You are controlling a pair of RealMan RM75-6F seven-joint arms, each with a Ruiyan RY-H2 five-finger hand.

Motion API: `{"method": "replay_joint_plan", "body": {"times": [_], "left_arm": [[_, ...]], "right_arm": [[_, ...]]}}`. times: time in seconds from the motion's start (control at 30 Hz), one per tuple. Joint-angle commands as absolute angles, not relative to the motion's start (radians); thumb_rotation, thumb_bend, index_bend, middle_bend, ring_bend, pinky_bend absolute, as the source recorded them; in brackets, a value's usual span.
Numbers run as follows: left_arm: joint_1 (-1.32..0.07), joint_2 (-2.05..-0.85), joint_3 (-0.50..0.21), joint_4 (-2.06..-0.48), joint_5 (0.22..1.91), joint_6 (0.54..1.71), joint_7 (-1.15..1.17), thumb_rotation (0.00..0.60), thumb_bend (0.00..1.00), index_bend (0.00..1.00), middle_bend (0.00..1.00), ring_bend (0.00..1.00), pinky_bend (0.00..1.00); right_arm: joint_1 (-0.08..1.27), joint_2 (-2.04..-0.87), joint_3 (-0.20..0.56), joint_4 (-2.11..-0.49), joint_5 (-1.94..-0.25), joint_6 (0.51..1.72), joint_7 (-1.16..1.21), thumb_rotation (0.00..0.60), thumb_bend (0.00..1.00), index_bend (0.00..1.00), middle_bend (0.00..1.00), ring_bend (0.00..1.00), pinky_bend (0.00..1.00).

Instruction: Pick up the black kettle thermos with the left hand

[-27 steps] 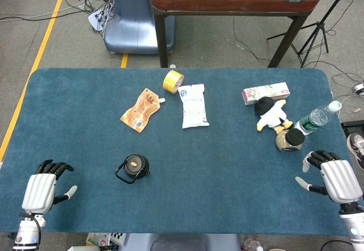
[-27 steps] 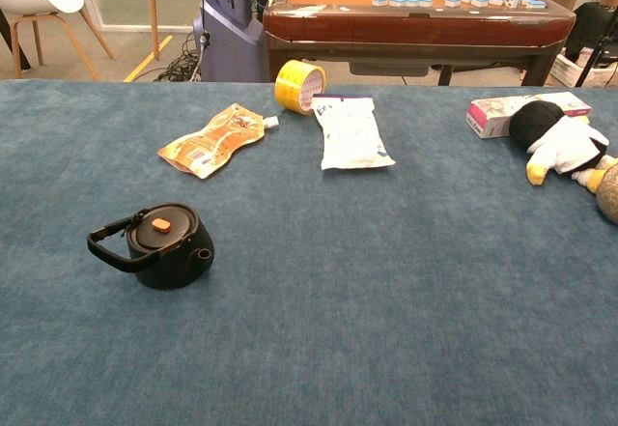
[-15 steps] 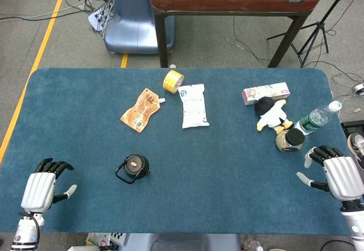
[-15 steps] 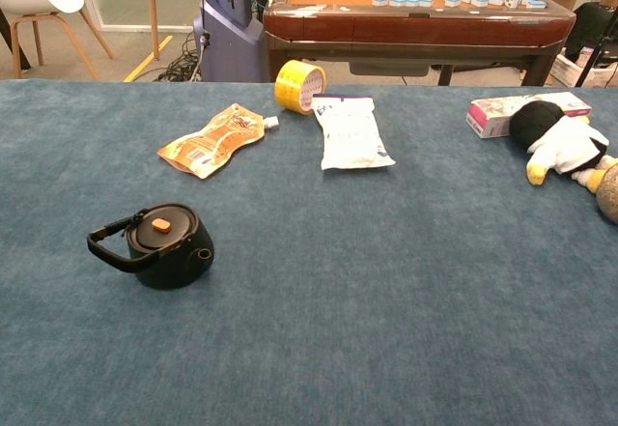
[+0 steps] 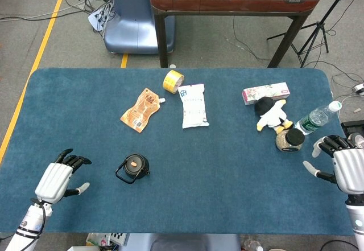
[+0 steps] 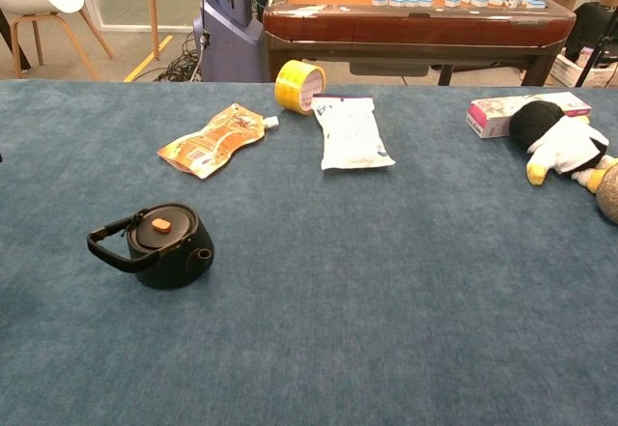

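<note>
Robot hand (image 5: 57, 181), L, near kettle (image 5: 133, 168), empty.

So the kettle thermos (image 5: 133, 167) sits on the table (image 5: 227, 177) near its front-left, with the left hand (image 5: 56, 181) off to its left, apart from it. Behind it lie a pouch (image 5: 141, 110), tape roll (image 5: 173, 81) and bag (image 5: 193, 105); the right hand (image 5: 346, 168) is at the far right edge.

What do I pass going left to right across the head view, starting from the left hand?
left hand → black kettle thermos → orange pouch → yellow tape roll → white packet → pink box → stuffed penguin → jar → water bottle → right hand
</note>
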State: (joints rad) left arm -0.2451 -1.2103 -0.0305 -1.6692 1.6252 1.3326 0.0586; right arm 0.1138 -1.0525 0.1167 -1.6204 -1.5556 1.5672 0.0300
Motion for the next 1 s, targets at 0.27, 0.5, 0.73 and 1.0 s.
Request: {"method": "replay_joint_plan", "body": {"times": [0.27, 0.5, 0.73, 1.0], "left_arm": [[-0.383, -1.185, -0.015, -1.723, 1.69, 1.165, 0.058, 0.6, 0.17, 0.3, 0.34, 0.3, 0.07], [-0.451, -1.208, -0.022, -1.752, 1.678, 1.076, 0.13, 0.6, 0.17, 0.33, 0.34, 0.3, 0.07], [-0.479, -1.245, -0.031, -1.761, 1.649, 1.052, 0.211, 0.6, 0.17, 0.39, 0.36, 0.3, 0.07], [-0.501, -1.283, -0.03, -1.766, 1.606, 1.023, 0.299, 0.6, 0.17, 0.39, 0.38, 0.31, 0.07]], "right_arm": [[0.111, -1.041, 0.119, -1.626, -1.539, 1.558, 0.027, 0.6, 0.18, 0.59, 0.48, 0.33, 0.35], [0.111, -1.041, 0.115, -1.617, -1.531, 1.545, 0.032, 0.6, 0.18, 0.59, 0.48, 0.33, 0.35], [0.102, -1.04, 0.111, -1.606, -1.524, 1.547, 0.044, 0.6, 0.18, 0.59, 0.48, 0.32, 0.35], [0.092, -1.04, 0.105, -1.595, -1.518, 1.546, 0.059, 0.6, 0.18, 0.59, 0.48, 0.32, 0.34]]}}
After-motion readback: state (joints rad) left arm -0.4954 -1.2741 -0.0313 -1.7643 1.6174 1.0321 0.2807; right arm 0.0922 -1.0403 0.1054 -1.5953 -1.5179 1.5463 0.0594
